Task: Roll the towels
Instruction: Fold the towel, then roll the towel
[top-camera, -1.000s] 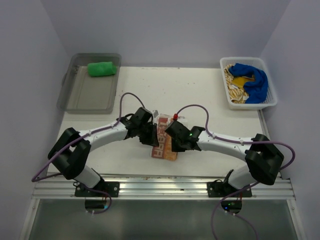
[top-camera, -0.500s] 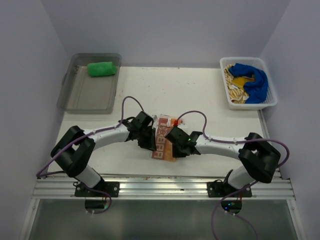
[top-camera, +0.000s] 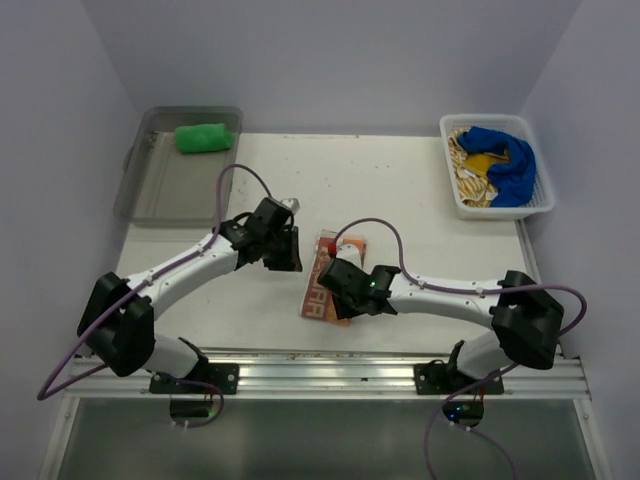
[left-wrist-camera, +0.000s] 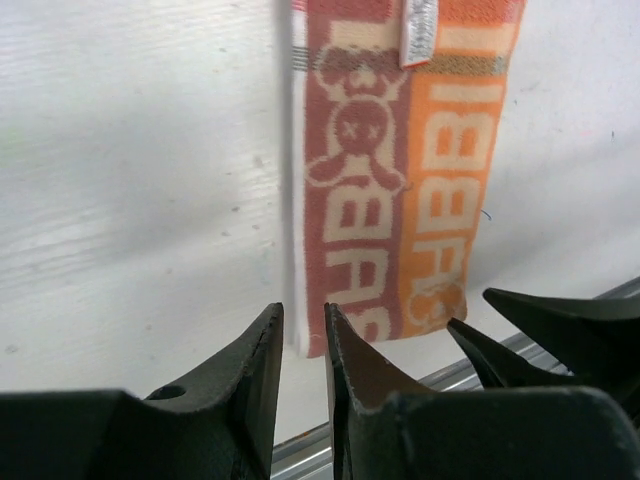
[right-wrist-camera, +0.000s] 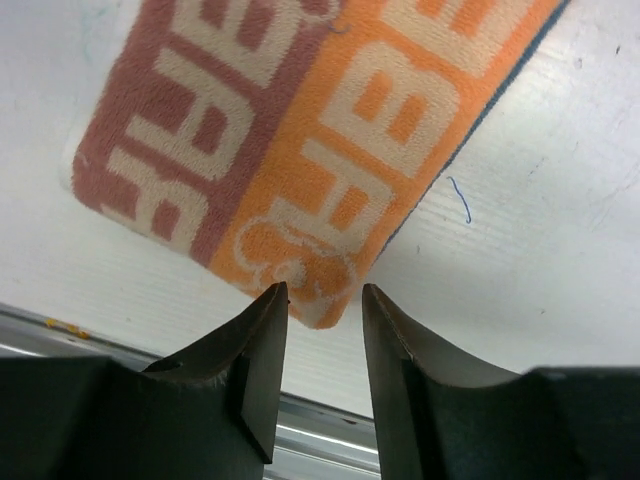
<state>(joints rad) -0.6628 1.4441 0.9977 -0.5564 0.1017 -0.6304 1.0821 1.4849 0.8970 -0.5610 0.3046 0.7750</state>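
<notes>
The orange-and-white towel (top-camera: 316, 300) lies folded flat near the table's front edge, its printed blocks showing in the left wrist view (left-wrist-camera: 400, 180) and the right wrist view (right-wrist-camera: 300, 150). My right gripper (top-camera: 336, 290) hovers over its near corner, jaws open (right-wrist-camera: 325, 295) on either side of that corner without pinching it. My left gripper (top-camera: 290, 260) is just left of the towel, jaws a narrow gap apart (left-wrist-camera: 303, 318) and empty. The green towel (top-camera: 204, 137) sits rolled in the grey tray (top-camera: 160, 190). A blue towel (top-camera: 505, 160) and a yellow-tan one (top-camera: 466, 175) lie heaped in the white basket (top-camera: 500, 208).
The metal rail (top-camera: 320, 375) runs along the table's front edge just below the towel. The grey tray stands at the back left and the white basket at the back right. The right gripper's fingers (left-wrist-camera: 560, 325) show at the right of the left wrist view.
My right gripper has opened and let go of the orange-and-white towel, which now lies flat. My left gripper has pulled away from it, up and to the left.
</notes>
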